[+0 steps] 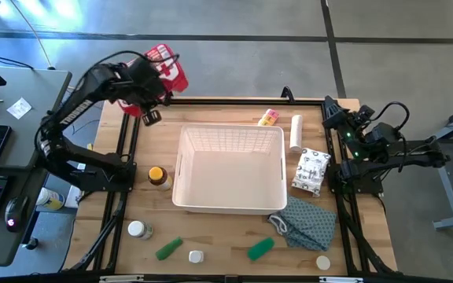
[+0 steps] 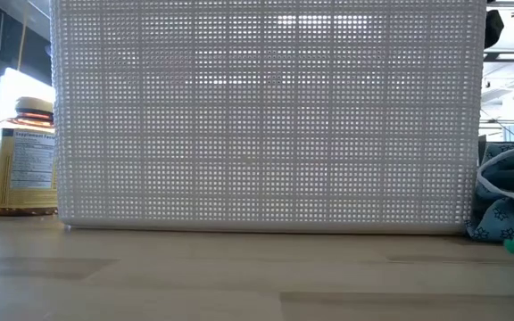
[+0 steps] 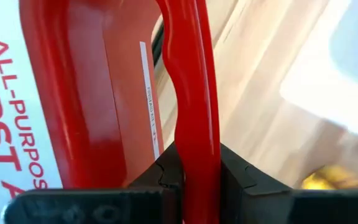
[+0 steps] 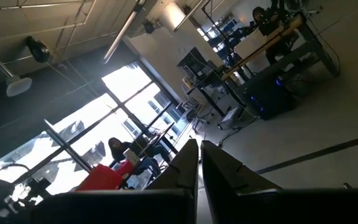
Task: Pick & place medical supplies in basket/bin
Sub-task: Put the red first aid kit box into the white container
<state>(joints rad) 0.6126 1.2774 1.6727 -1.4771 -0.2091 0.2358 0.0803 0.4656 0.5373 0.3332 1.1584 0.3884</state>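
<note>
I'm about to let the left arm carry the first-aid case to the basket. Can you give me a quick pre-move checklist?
1. Left hand shut on the red first-aid case, by its handle: ok.
2. Case lifted off the table: ok.
3. Basket interior free of items: ok.
4. Amber bottle stands beside the basket, outside it: ok.
5. Right hand shut, parked at the table's right edge: ok.
6. Grip firm enough for travel: cannot tell.

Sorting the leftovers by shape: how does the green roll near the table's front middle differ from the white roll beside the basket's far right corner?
The green roll lies slantwise on the wood near the table's front edge, next to the teal cloth; the white roll lies straight, pointing away from the front, near the far edge. The green one looks shorter and stubbier, the white one longer and slimmer. Both lie flat on the table outside the basket, untouched by either claw.
</note>
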